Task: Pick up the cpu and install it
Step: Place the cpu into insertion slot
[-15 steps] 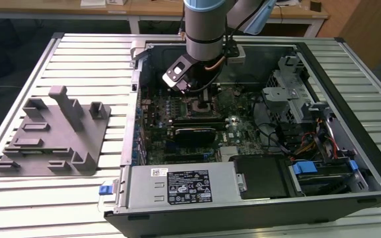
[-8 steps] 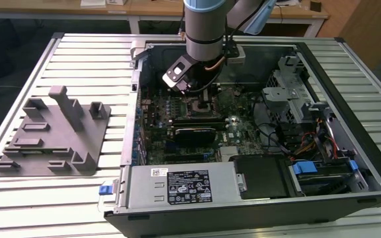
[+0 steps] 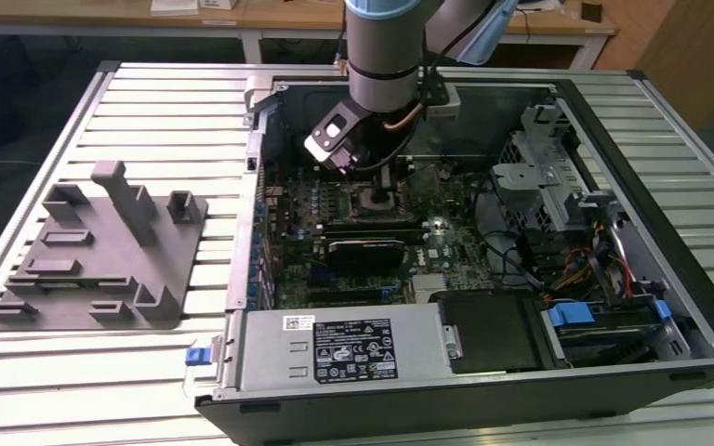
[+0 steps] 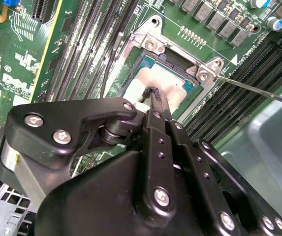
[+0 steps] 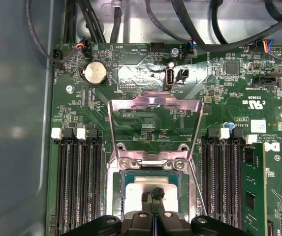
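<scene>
First, tool (image 4: pixel 153 96): in both wrist views its tips are closed together, pinching nothing we can make out, set on or just over the cpu (image 4: pixel 172 79).
cpu: flat in the open socket (image 4: pixel 149 42), silvery top up.
handling: we judge it light, stiff, smooth-topped, fragile underneath; take it by opposite edges, level, never forced.
load plate (image 5: pixel 154 105): stands raised just beyond the socket; lever (image 4: pixel 254 90) free beside it.
motherboard (image 5: pixel 145 125): crowded, memory slots (image 5: pixel 77 182) flanking the socket, little sideways room.
case (image 3: pixel 456 409): open on the slatted counter (image 3: pixel 146 102), centre-right of the exterior view.
grey fixture (image 3: pixel 97 251): the exterior view's left, well apart.
</scene>
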`<move>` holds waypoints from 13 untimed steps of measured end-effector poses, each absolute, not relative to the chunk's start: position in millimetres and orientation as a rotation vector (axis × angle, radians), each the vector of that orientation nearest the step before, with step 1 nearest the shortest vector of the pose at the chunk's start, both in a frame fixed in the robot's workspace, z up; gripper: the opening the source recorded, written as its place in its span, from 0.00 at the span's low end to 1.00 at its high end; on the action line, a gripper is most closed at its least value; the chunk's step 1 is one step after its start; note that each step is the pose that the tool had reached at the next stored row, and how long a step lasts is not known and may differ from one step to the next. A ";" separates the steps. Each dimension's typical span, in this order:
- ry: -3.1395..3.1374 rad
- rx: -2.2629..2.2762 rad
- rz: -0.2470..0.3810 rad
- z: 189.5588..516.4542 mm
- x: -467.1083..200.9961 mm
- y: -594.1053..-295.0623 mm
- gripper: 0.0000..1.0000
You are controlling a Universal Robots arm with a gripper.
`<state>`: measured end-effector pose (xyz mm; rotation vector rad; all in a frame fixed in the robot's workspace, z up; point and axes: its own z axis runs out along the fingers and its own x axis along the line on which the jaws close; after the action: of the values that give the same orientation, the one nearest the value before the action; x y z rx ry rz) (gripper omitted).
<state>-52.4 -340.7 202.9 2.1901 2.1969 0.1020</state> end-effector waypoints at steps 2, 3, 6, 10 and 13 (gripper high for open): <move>2.197 2.190 0.102 206.5 -52.4 -340.7 0.11; 2.197 2.190 0.102 208.7 -52.4 -340.7 0.11; 2.197 2.190 0.102 216.7 -52.5 -340.7 0.11; 2.197 2.190 0.102 229.8 -52.4 -340.7 0.11; 2.196 2.191 0.102 239.8 -52.4 -340.7 0.11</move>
<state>-52.4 -340.7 239.8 2.1909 2.1959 0.1019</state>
